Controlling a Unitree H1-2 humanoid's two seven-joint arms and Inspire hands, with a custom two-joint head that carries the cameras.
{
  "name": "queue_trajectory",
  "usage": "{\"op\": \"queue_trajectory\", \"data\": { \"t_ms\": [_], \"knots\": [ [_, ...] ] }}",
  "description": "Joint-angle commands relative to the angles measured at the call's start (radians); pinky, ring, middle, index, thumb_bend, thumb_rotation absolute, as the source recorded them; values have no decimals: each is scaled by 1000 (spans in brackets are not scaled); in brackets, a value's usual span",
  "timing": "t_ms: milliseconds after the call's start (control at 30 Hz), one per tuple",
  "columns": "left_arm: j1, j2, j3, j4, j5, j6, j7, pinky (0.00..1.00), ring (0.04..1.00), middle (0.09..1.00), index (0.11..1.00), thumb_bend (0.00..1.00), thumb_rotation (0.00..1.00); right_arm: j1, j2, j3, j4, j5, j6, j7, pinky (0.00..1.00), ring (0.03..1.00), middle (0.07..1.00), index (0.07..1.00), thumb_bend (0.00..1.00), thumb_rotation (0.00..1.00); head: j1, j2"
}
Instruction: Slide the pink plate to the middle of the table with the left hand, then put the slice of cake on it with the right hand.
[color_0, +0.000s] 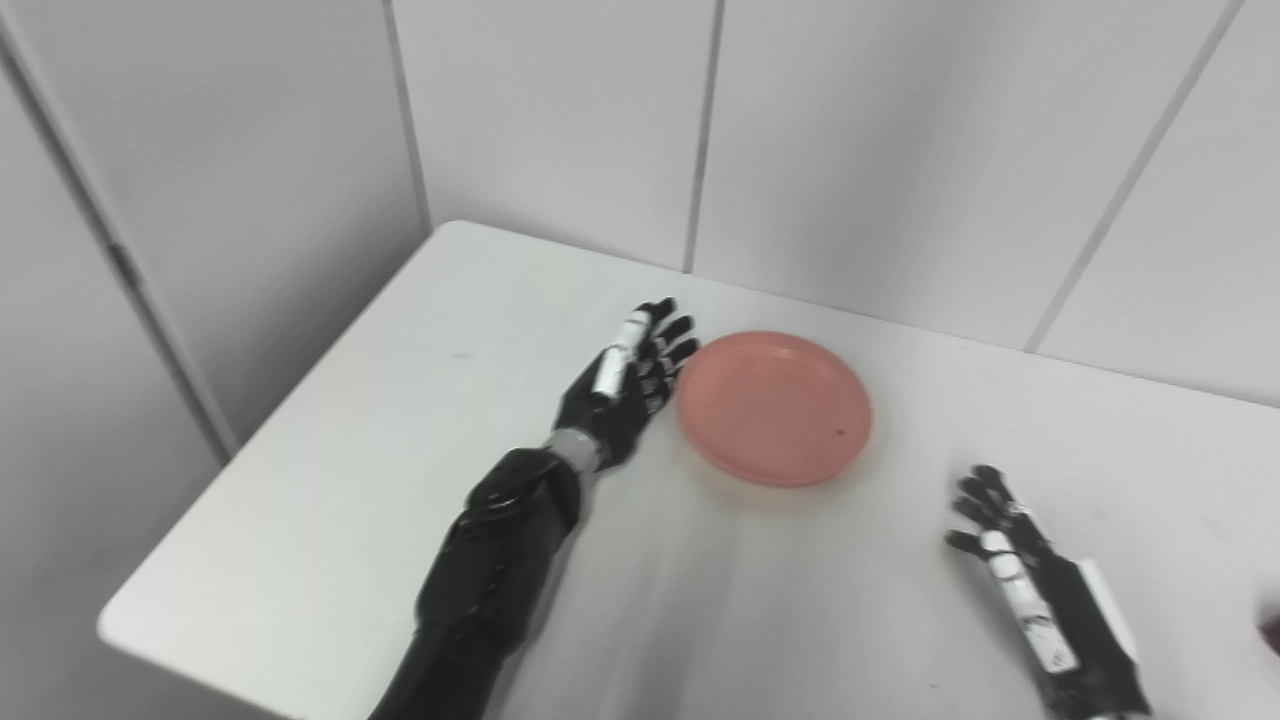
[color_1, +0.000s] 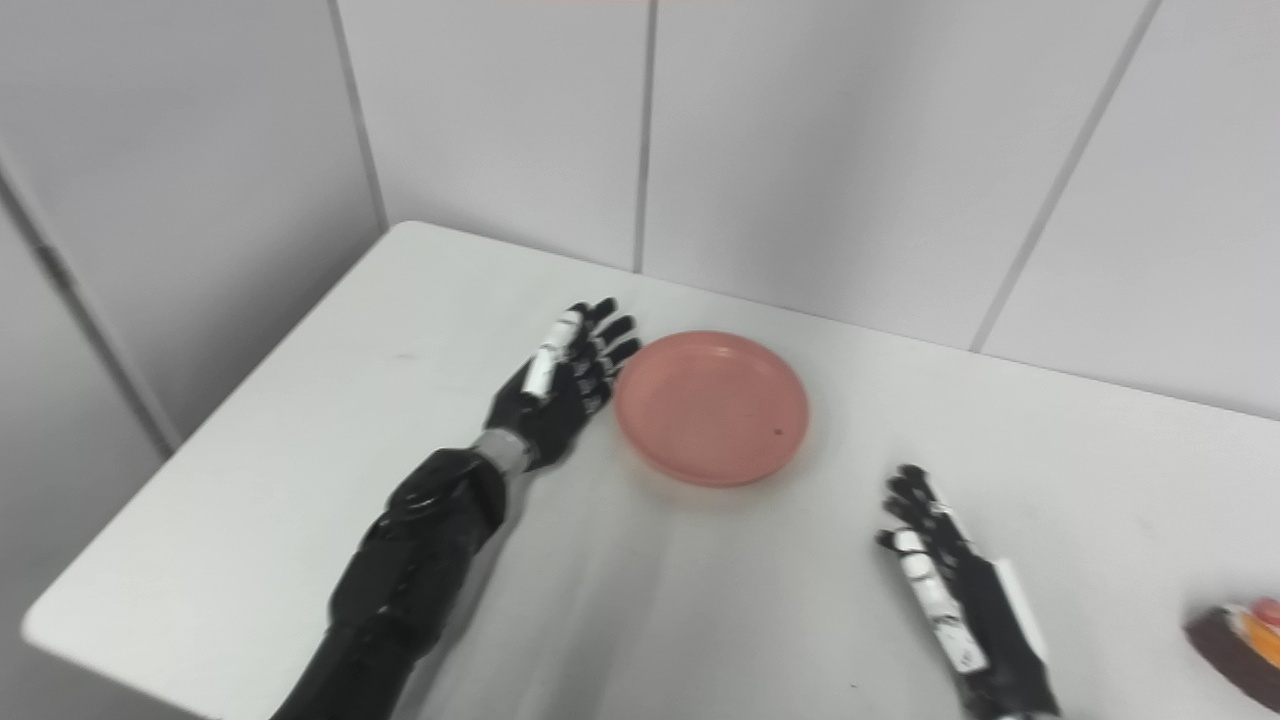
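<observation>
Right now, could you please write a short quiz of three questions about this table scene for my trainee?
1. True or false: the left robot hand is open beside the pink plate.
2. Which thing lies at the right edge of the table?
A. slice of cake
B. a cup
C. a spoon
3. Fill in: the right robot hand holds ____.

Key:
1. true
2. A
3. nothing
</observation>
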Motion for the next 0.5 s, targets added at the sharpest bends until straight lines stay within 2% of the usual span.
{"op": "queue_trajectory", "data": {
  "t_ms": [0,133,233,333,467],
  "knots": [
    [24,-2,-11,4,5,43,-14,949,954,968,968,362,1000,23,9,23,15,-43,27,-2,873,901,924,934,276,946,-26,4],
    [39,0,-18,-13,-1,55,-30,936,946,962,959,369,1000,23,29,38,11,-80,37,-29,857,897,920,930,276,951,-123,17],
    [52,5,-32,-21,2,58,-55,935,943,962,954,372,1000,21,42,48,15,-99,39,-44,857,900,921,928,295,948,-158,21],
    [65,12,-47,-37,9,74,-68,932,940,959,955,384,1000,19,55,57,17,-116,38,-58,855,902,923,928,284,990,-210,28],
    [81,15,-71,-56,22,84,-79,921,935,953,952,383,1000,15,71,58,29,-120,25,-73,860,905,927,927,289,1000,-235,33]
  ]
}}
